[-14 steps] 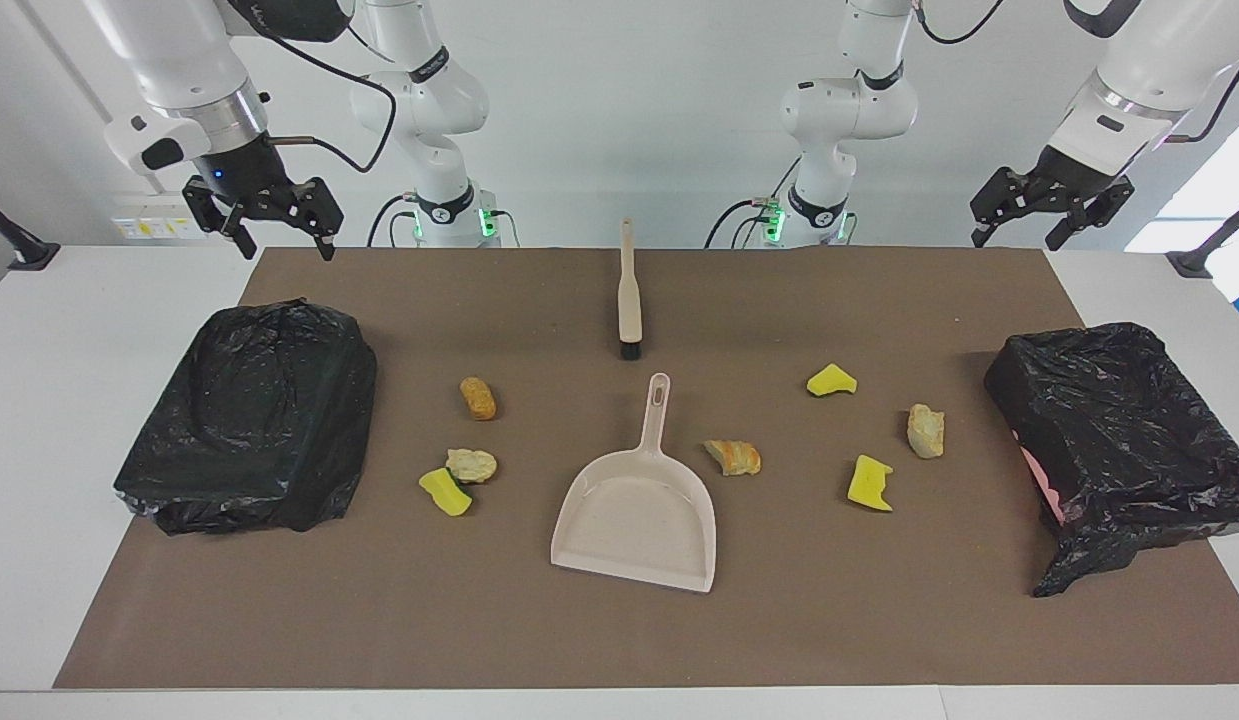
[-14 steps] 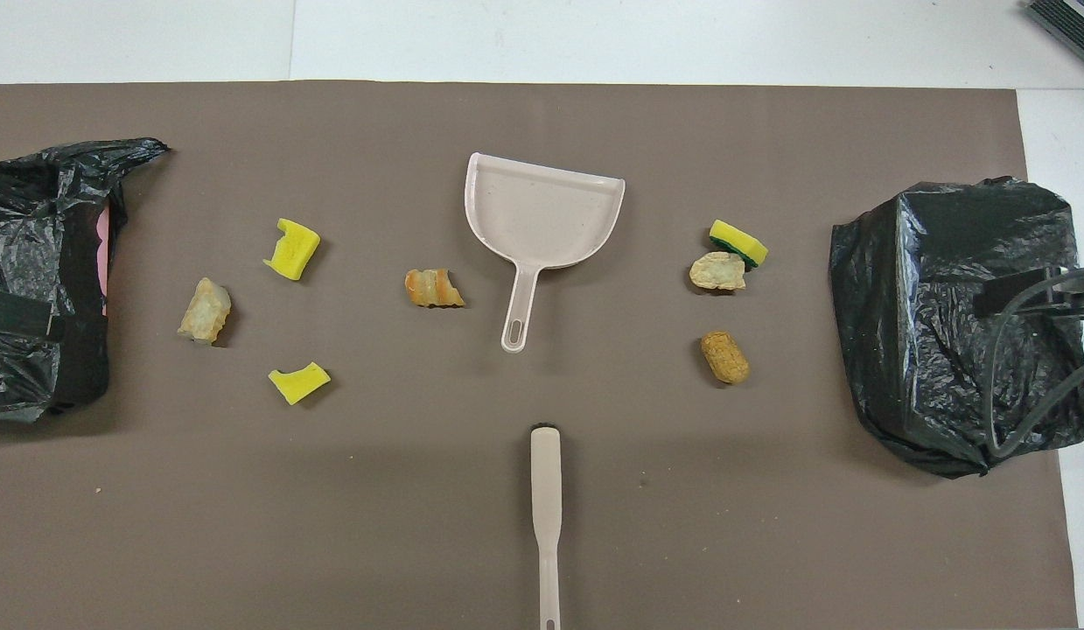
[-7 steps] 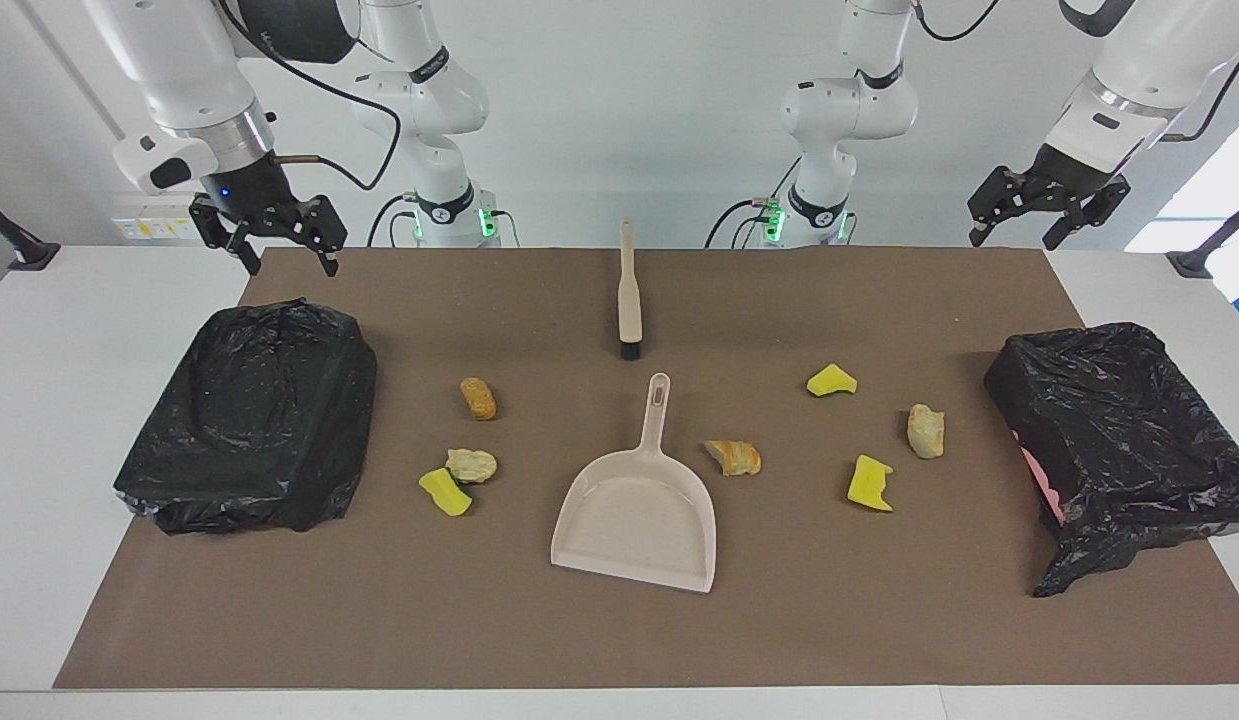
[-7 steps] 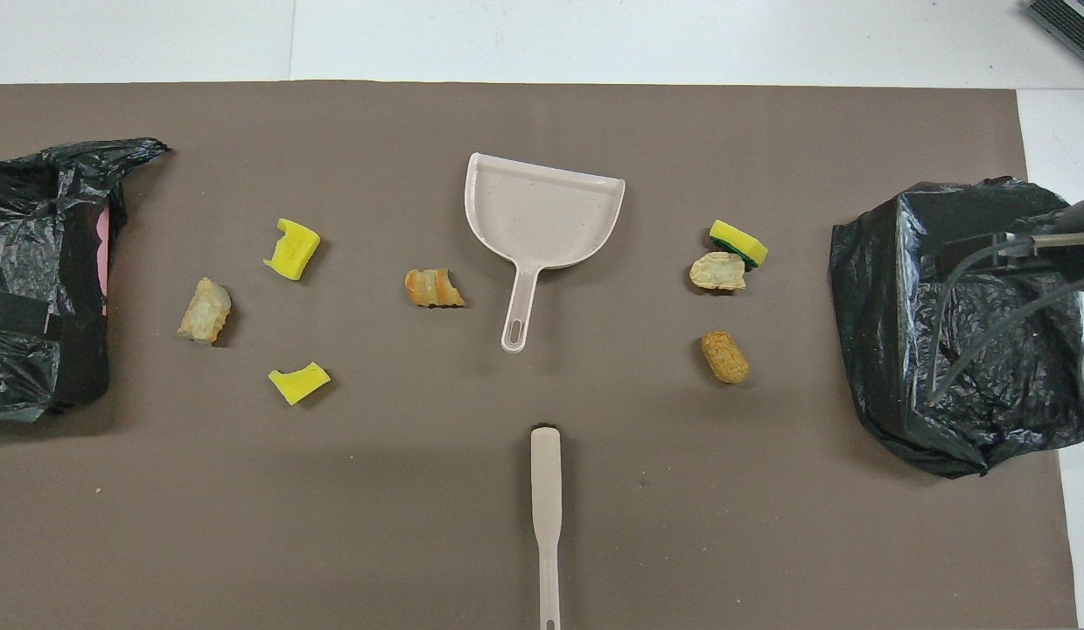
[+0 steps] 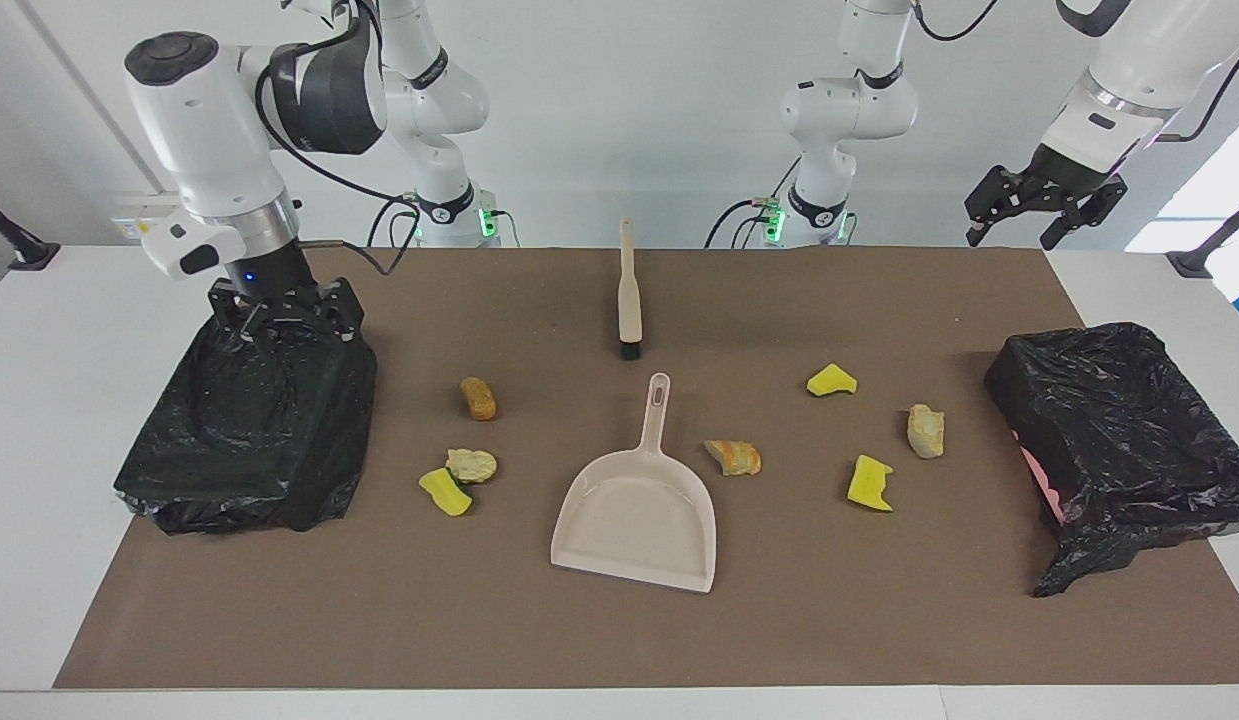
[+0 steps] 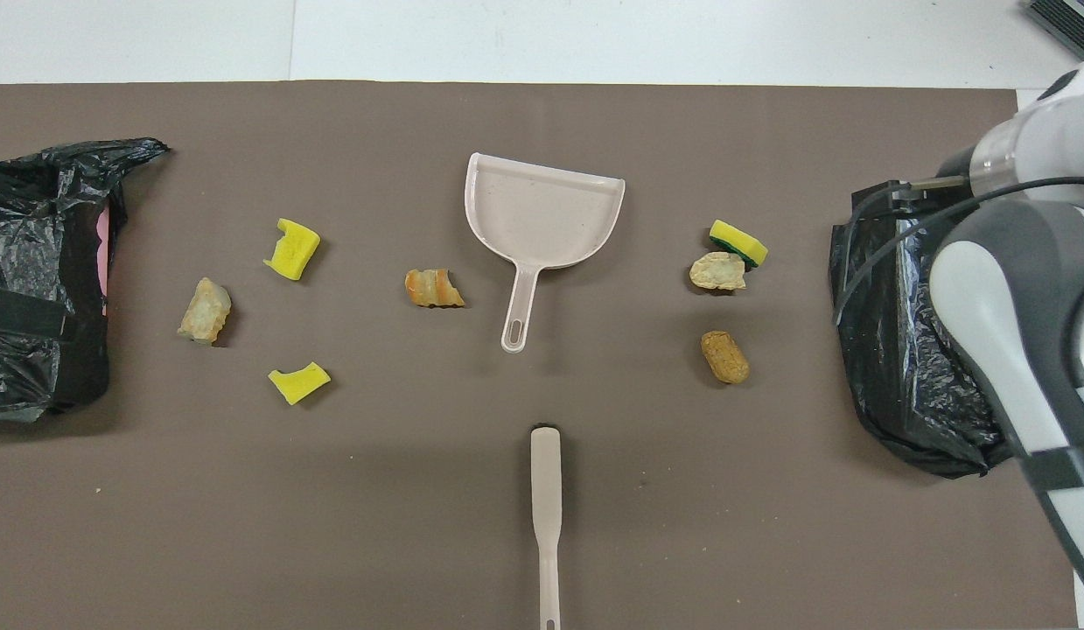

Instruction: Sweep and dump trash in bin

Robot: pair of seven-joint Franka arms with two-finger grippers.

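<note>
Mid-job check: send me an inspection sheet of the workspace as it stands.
Surface: brown mat on white table.
Job's things: seven yellow sponge and tan bread scraps, e.g., loose on mat; beige dustpan and beige black-bristled brush untouched; black-bagged bins at each end.
Clutter: nothing seen.
Grippers: right gripper open, moving above its bin; left gripper open, raised, waiting.
Cables: black cable along right arm.
Surroundings: white wall.

Seven yellow and tan trash scraps [image 5: 732, 457] lie scattered on the mat, flanking the dustpan [image 5: 637, 515].
</note>
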